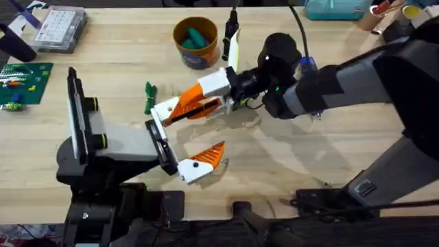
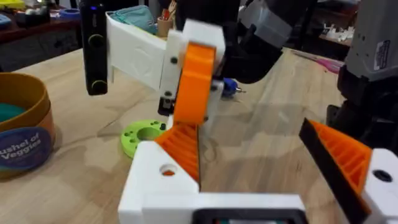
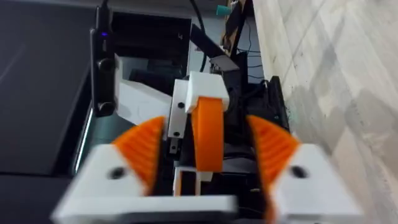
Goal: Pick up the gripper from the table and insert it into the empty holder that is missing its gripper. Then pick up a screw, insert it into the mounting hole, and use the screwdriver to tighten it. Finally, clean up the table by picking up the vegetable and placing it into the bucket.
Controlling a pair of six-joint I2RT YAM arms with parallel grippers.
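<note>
My left gripper [image 1: 221,125] is open wide. The white holder [image 1: 163,111] on its far finger carries the orange ribbed gripper [image 1: 206,108], also seen in the left wrist view [image 2: 186,152]. My right gripper [image 1: 188,103] is turned on its side and open. It straddles the orange gripper [image 3: 208,134], with gaps on both sides. Behind it shows a small blue piece with a thin metal tip [image 2: 229,86], seemingly the screwdriver. The dark green vegetable [image 1: 147,96] lies on the table beside the holder. The orange bucket [image 1: 195,41] stands behind with a teal item inside.
A lime green ring [image 2: 143,137] lies on the table between the bucket [image 2: 18,130] and the left finger. A clear parts box [image 1: 62,27] and a green board [image 1: 24,82] sit at the far left. Cups and a teal box [image 1: 336,8] line the back right.
</note>
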